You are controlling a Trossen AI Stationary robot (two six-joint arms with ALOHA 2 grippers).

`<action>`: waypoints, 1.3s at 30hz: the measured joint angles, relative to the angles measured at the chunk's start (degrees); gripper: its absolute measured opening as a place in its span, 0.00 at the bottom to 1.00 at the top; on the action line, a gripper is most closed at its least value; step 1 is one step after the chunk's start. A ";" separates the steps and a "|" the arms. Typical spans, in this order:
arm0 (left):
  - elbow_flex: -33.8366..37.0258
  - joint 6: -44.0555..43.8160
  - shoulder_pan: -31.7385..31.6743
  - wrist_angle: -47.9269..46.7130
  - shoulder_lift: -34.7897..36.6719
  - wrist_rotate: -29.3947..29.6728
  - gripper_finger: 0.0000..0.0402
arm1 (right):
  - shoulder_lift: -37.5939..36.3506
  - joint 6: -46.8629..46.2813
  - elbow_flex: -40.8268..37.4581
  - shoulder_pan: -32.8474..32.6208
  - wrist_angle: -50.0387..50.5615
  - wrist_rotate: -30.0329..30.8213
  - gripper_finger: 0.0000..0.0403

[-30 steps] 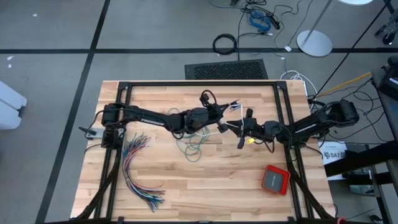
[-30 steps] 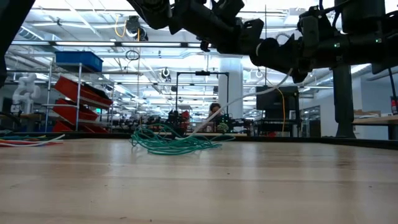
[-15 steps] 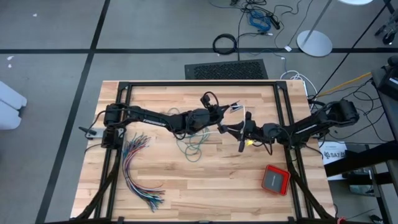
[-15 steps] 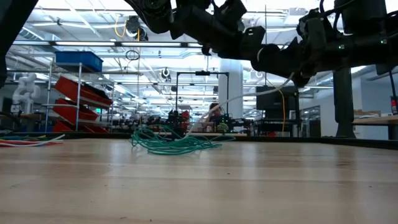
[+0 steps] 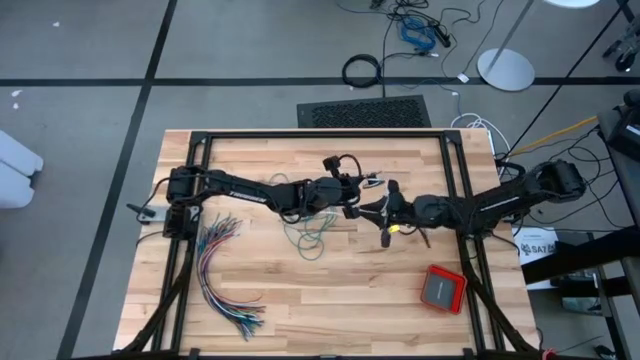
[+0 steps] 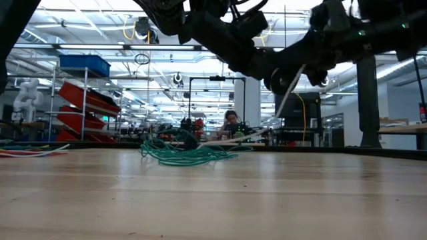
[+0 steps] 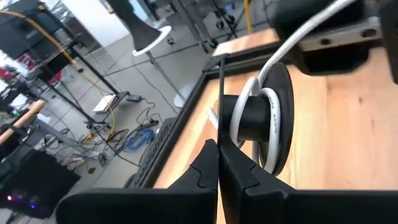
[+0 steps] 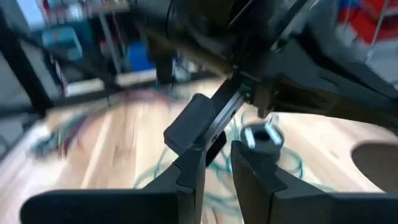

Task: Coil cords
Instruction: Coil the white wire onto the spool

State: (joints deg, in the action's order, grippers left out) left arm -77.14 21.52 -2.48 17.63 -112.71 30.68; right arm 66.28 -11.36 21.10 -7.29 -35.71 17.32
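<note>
Tabletop point(image 5: 330, 290), light wood slats in a black frame. No open bin or tray on it; only a small closed red case point(image 5: 442, 288) near the right front corner, contents not visible.

Left arm reaches across from the left edge, stretched nearly flat toward the centre. Left claw point(image 5: 352, 190) is closed; in its wrist view the two fingers point(image 7: 211, 168) meet on the thin rim of a black spool, seen edge-on.

Right arm comes in from the right edge, also low and extended, meeting the left one at mid-table. Right claw point(image 5: 385, 205) has its fingers point(image 8: 193, 158) slightly parted with a narrow gap; cannot tell whether anything sits between them. A small yellow mark shows on this arm just behind the claw.

A white cord hangs slanted between the two claws, above the wood; in the left wrist view it loops around the black spool.

Teal-green cord point(image 5: 312, 238) lies loose in an untidy heap on the tabletop, just in front of the left claw, spread mostly sideways in the low view.

Fanned many-coloured wires point(image 5: 225, 275) lie at front left, well apart.
</note>
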 joint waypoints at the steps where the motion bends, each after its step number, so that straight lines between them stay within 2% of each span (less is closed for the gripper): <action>1: 0.00 0.36 0.00 -0.51 0.00 -0.57 0.00 | -0.18 0.05 2.18 0.00 5.09 -0.50 0.16; 7: 0.04 0.97 0.04 -1.17 0.03 -2.87 0.00 | -0.32 1.81 15.14 -0.32 31.34 -2.03 0.16; 17: -0.21 0.81 0.09 0.78 0.36 -3.76 0.00 | -0.26 2.70 30.71 -1.33 53.49 -2.03 0.16; 21: 0.35 1.68 -0.64 0.22 -0.61 -2.39 0.00 | -0.76 2.50 33.71 -1.67 51.89 -5.80 0.16; 25: 0.04 -1.92 -1.27 1.96 -0.07 -3.06 0.00 | 0.46 4.23 34.25 -1.83 50.39 -8.87 0.18; 39: 0.11 -4.73 -1.64 5.78 -0.17 -4.55 0.00 | 9.89 3.19 34.65 -4.13 48.64 -8.75 0.28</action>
State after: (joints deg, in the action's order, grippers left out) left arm -77.03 16.80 -4.12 23.41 -112.88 26.14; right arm 76.17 -8.16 55.75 -11.41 12.93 8.57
